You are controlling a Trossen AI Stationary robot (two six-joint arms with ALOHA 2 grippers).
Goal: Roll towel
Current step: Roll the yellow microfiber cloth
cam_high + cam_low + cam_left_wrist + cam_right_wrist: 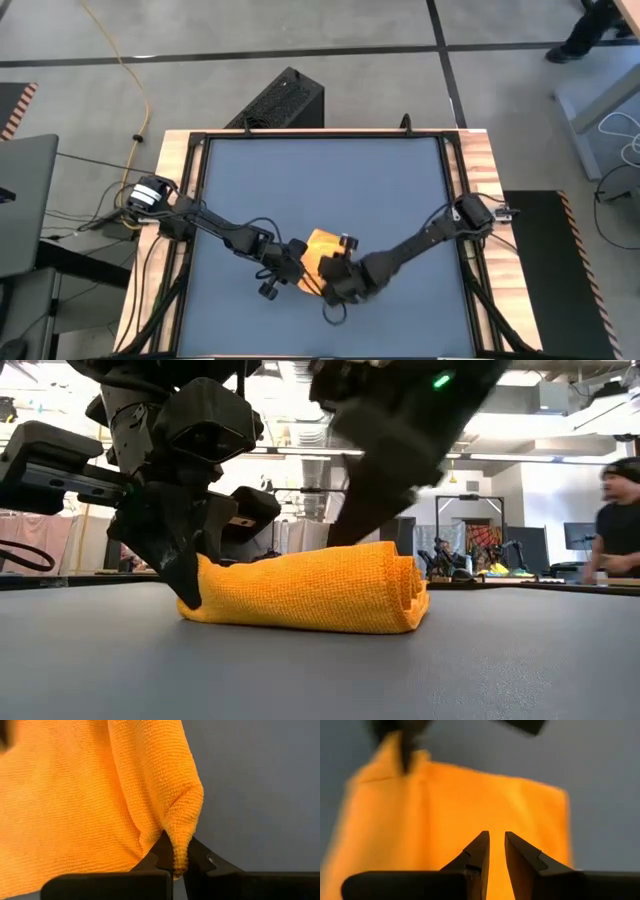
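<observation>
Reaching in from either side, both arms meet low over the table's (380, 190) near middle. I see my left gripper (173, 862) pinching a corner fold of the towel (310, 590) between nearly closed fingers. My right gripper (497, 851) hovers above the cloth, fingers slightly parted, empty. It lies rolled, bright yellow-orange, layers showing at one end.

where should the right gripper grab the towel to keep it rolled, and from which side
Probably across the middle of the roll, from straight above. In the low view the towel lies as a low bundle on the table with its spiral end facing right, so fingers straddling the thick body would trap the layers. The left gripper already pinches one corner; the right gripper hovers above the cloth, barely open.
</observation>
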